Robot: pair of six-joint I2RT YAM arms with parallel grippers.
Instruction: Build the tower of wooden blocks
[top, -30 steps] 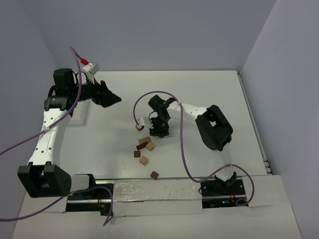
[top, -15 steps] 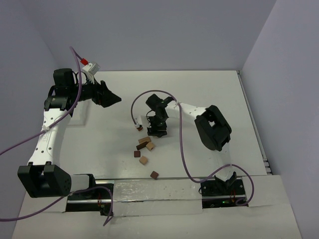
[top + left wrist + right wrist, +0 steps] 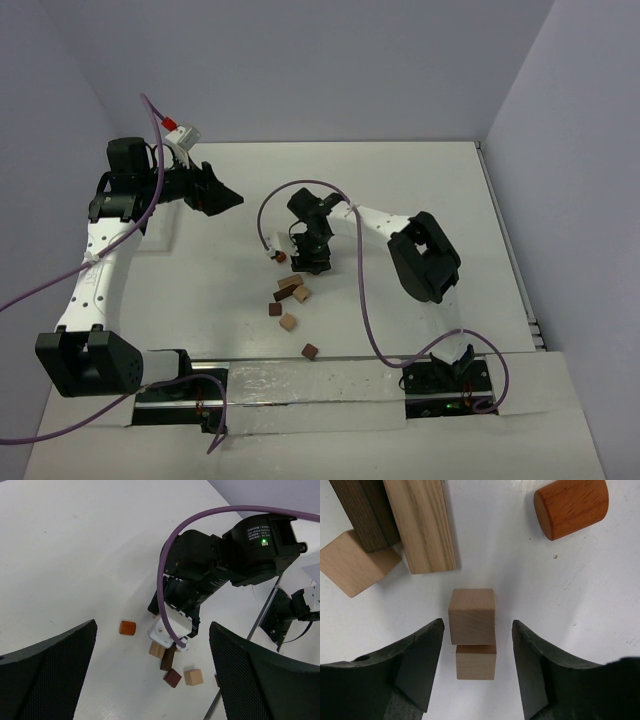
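While right jaws gape, tower (image 3: 472,625) sits between | apparently untouched | left jaws wide

My white table (image 3: 420,200) carries loose wood blocks (image 3: 290,295): two pale cubes (image 3: 472,616) touching, a pale bar (image 3: 420,522) against a dark bar (image 3: 362,512), and a reddish cylinder (image 3: 571,507) apart.

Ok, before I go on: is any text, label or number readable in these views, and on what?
Nothing can be read in any view.
White printed lines on the right arm's black housing, beside its green light: too small and blurred to read.
The wood blocks: no print, only grain.
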